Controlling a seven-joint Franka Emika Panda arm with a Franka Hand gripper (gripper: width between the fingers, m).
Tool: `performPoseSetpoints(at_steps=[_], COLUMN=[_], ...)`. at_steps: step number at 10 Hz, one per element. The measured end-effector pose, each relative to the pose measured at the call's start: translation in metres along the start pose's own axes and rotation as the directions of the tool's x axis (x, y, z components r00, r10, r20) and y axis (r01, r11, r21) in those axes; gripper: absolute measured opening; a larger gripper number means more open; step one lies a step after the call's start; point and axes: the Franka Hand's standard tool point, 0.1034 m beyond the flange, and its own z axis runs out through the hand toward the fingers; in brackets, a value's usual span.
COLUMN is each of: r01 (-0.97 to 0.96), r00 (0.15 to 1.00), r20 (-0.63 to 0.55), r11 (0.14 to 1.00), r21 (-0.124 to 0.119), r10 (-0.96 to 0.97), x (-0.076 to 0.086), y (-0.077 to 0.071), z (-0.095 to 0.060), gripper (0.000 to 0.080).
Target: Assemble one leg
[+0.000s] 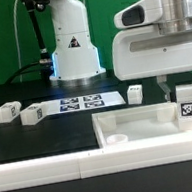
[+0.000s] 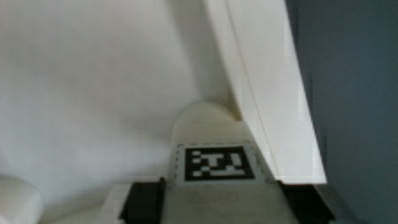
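My gripper [image 1: 186, 91] is shut on a leg [image 1: 189, 106], a small white block with a black-and-white tag. It holds the leg upright at the exterior view's right end of the large flat white slab [image 1: 139, 125]. In the wrist view the leg [image 2: 217, 150] sits between my two dark fingers [image 2: 148, 201], its far end over the slab [image 2: 89, 90] close to the slab's long edge. My gripper [image 2: 221, 206] grips its sides. Whether the leg touches the slab I cannot tell. Three more legs lie on the black table: two at the exterior view's left [image 1: 7, 112] [image 1: 31, 115], one mid-table [image 1: 134, 95].
The marker board [image 1: 80, 103] lies flat behind the slab in front of the arm's white base [image 1: 73, 47]. A round corner socket [image 1: 116, 138] shows on the slab at the exterior view's left. A white rail [image 1: 55, 168] runs along the table's front.
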Motion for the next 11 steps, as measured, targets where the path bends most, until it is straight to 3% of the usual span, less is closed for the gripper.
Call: performPoseSetpoints(at_steps=[4, 8, 10, 11], r01=[-0.329, -0.680, -0.782, -0.792], r00=[0.944, 0.734, 0.623, 0.610], r20=[-0.012, 0.020, 0.046, 0.051], r11=[0.944, 0.733, 0.622, 0.609], r21=[0.014, 0.027, 0.034, 0.035], r10=[0.329, 0.679, 0.781, 0.791], x=[0.0008, 0.0004, 0.0010, 0.0010], y=[-0.0016, -0.0027, -0.0030, -0.0032], z=[-0.0001, -0.0002, 0.0001, 0.0001], gripper=[0.0294, 0.0294, 0.0294, 0.0294])
